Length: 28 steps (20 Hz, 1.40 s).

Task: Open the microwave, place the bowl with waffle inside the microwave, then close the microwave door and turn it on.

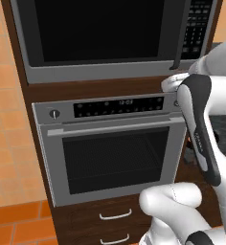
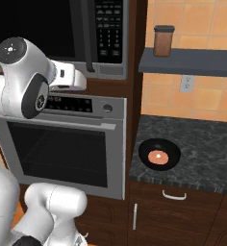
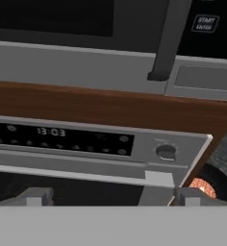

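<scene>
Step in hand: the microwave door (image 1: 100, 33) is shut, so opening it comes first; nothing else of the task looks done.
Claw: the gripper (image 3: 110, 196) has its two light grey tips spread wide apart with nothing between them, and faces the wood strip between microwave (image 2: 62, 33) and oven (image 2: 62, 144).
Bowl with waffle (image 2: 159, 154): sits on the dark speckled counter (image 2: 202, 153) to the right of the oven, well apart from the claw.
Risk, wrong handle: the oven's horizontal bar handle (image 1: 110, 127) lies below the claw, farther off than the microwave's dark vertical handle (image 3: 167, 38); a low reach could pull the wrong door.
Risk, keypad: the black keypad panel (image 2: 109, 31) sits just beside the handle, so a sideways drift could press buttons early.
Risk, bowl: shallow and smooth-looking, it could slip or tip when lifted, and the waffle could slide.
Materials: grey steel frames, black glass window, brown wood cabinet (image 1: 86, 88), orange tile wall (image 2: 192, 29).
Shapes: round black bowl, round gridded orange-brown waffle, round oven knob (image 3: 166, 152), a brown lidded jar (image 2: 163, 41) on the shelf.
</scene>
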{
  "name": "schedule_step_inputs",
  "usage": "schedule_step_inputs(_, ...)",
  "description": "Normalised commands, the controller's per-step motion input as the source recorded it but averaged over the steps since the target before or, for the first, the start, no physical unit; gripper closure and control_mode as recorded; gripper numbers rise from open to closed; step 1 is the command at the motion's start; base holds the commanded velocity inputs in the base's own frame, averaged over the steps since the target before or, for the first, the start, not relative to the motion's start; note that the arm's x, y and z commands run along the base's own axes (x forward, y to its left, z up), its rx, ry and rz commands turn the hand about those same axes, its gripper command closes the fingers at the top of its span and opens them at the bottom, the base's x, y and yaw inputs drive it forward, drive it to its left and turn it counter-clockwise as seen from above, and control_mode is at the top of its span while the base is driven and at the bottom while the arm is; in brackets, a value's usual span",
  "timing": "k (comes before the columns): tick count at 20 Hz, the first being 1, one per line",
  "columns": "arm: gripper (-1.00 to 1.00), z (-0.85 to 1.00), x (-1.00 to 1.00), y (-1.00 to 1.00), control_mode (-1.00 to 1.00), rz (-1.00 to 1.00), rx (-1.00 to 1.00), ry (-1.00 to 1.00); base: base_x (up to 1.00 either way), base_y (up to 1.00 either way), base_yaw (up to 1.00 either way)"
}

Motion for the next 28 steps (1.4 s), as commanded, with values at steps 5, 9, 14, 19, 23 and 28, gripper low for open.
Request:
schedule_step_inputs(5, -1.00, 0.27, 0.00, -0.20, -1.00, 0.00, 0.00, -0.11, 0.00, 0.00, 0.00)
schedule_step_inputs(9, -1.00, 0.00, 0.00, -0.04, -1.00, 0.00, 0.01, -0.42, 0.00, 0.00, 0.00)
schedule_step_inputs(14, -1.00, 0.25, 0.04, -0.02, -1.00, 0.00, 0.04, -0.03, 0.00, 0.00, 0.00)
schedule_step_inputs(19, -1.00, 0.26, 0.22, -0.04, -1.00, 0.00, 0.05, 0.00, 0.00, 0.00, 0.00)
schedule_step_inputs(23, -1.00, 0.11, 0.35, -0.08, -1.00, 0.00, 0.00, 0.00, 0.00, 0.00, 0.00)
schedule_step_inputs(28, -1.00, 0.00, 0.59, -0.08, -1.00, 0.00, 0.00, 0.03, 0.00, 0.00, 0.00)
